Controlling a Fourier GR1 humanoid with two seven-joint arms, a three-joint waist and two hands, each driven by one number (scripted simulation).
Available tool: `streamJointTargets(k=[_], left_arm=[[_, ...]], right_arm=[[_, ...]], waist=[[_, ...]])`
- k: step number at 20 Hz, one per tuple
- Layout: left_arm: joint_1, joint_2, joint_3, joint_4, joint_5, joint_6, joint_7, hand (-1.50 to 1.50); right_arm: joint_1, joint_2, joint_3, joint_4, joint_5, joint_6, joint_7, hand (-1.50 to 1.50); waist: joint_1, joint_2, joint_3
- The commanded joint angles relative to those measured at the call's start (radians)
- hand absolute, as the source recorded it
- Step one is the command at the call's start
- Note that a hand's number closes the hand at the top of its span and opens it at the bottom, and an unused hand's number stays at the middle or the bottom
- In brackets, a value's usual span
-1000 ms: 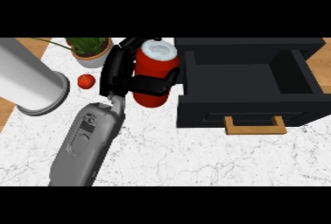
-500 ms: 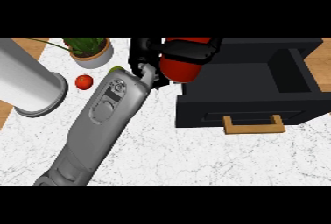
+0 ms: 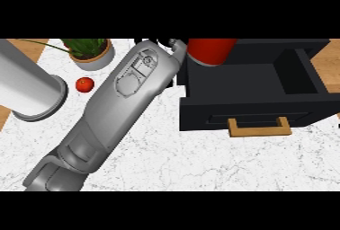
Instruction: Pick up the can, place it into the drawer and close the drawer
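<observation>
Nearest you, a grey forearm (image 3: 109,117) comes in from the lower left edge and runs diagonally up and to the right across the white marbled counter (image 3: 219,161). By its position it looks like your left arm, though the other arm does not show to compare. To the right of it sits the black drawer (image 3: 256,108), pulled open, its wooden handle (image 3: 259,128) facing you and its dark inside visible.

Left of the forearm you have a grey cylinder (image 3: 30,87) standing on the counter, a small red ball-like thing (image 3: 84,84) just beside its base, and farther back a potted plant (image 3: 90,51).

At the far end, the left hand (image 3: 174,45) is mostly cut off by the view's upper edge, so you cannot tell how its fingers lie. The red can (image 3: 211,50) is right beside it, raised over the drawer's back left corner, its top out of view.
</observation>
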Motion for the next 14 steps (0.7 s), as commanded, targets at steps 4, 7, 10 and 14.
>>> streamJointTargets(k=[4,7,10,14], left_arm=[[-0.153,0.0,-0.05,0.218,0.106,0.032,-0.08,1.5],[-0.194,0.0,-0.035,0.291,0.126,0.015,-0.108,1.5],[-0.163,0.0,-0.11,0.312,0.183,0.053,-0.146,1.5],[-0.256,0.0,-0.042,0.427,0.202,-0.006,-0.171,1.5]], right_arm=[[-0.032,-0.004,0.008,0.031,0.011,0.004,-0.001,-1.5],[-0.043,-0.009,-0.011,0.024,-0.015,-0.005,0.031,-1.5],[-0.056,0.004,0.024,0.046,0.027,-0.005,0.007,-1.5],[-0.076,0.012,0.03,0.028,0.041,-0.029,0.024,-1.5]], waist=[[-0.021,0.006,0.001],[-0.021,0.007,0.0],[-0.027,0.007,0.001],[-0.032,0.013,0.001]])
